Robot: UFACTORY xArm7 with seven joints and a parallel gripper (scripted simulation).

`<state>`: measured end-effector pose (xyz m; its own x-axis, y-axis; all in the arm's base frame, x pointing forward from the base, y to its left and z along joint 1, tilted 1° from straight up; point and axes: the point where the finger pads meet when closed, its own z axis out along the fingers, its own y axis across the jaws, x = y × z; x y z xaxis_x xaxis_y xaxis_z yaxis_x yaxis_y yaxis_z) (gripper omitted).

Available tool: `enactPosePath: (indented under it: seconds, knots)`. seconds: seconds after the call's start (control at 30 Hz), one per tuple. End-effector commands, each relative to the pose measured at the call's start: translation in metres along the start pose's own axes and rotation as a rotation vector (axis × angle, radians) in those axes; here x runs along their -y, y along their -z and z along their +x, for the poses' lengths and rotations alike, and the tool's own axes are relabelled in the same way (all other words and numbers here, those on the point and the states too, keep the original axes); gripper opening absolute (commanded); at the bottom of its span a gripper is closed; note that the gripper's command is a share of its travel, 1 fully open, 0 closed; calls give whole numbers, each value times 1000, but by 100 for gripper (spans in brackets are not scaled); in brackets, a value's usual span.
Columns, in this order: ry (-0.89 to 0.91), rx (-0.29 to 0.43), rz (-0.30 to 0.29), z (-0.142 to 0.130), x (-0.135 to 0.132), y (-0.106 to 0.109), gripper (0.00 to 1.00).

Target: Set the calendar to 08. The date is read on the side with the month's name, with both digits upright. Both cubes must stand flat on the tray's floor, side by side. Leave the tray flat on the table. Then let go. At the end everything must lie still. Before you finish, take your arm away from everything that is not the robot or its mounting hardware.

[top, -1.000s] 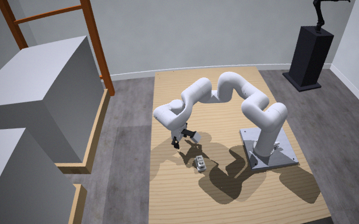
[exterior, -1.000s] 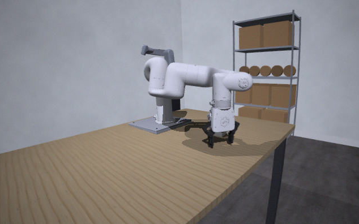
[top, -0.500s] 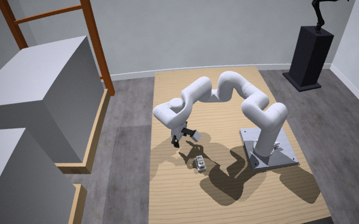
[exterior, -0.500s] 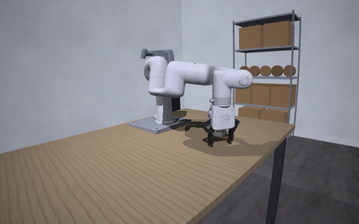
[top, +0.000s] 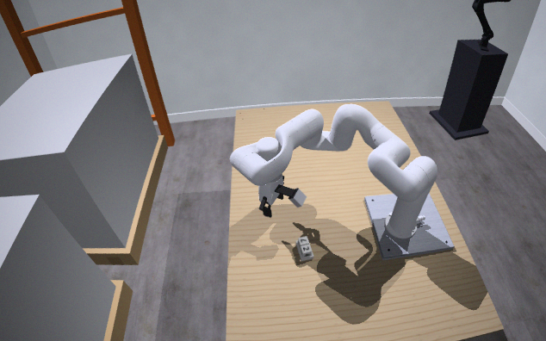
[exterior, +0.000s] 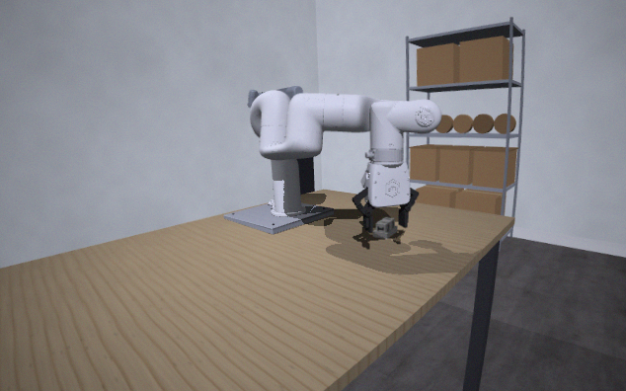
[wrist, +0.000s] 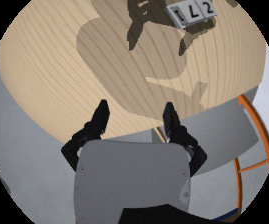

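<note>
The small pale calendar (exterior: 389,232) stands on the table with its two cubes side by side. One cube (top: 303,241) (wrist: 193,11) shows an L-like mark, perhaps an inverted 7, on top. The other cube (top: 306,249) (wrist: 208,7) shows a 2 on top. An end face at the L-like cube's side bears a 1 in the wrist view. The month's name and the date on its side cannot be read. My gripper (top: 274,205) (exterior: 386,226) (wrist: 136,107) is open and empty. It hangs above the table, off to one side of the calendar, which lies beyond the fingertips in the wrist view.
The wooden table (top: 263,301) (exterior: 163,306) (wrist: 40,65) carries the arm's grey base plate (top: 426,250) (exterior: 257,222). The table's edge lies just past the gripper, away from the base. Large grey blocks (top: 99,181) and an orange frame (top: 146,65) (wrist: 257,120) stand off the table.
</note>
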<state>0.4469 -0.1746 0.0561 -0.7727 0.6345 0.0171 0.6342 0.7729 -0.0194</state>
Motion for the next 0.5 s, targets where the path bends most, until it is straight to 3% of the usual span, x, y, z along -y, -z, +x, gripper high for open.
enactPosePath:
  seconds: [0.0, 0.47]
  knots:
    - [0, 2, -1, -1, 0, 5, 100]
    - [-6, 3, -2, 0, -1, 5, 100]
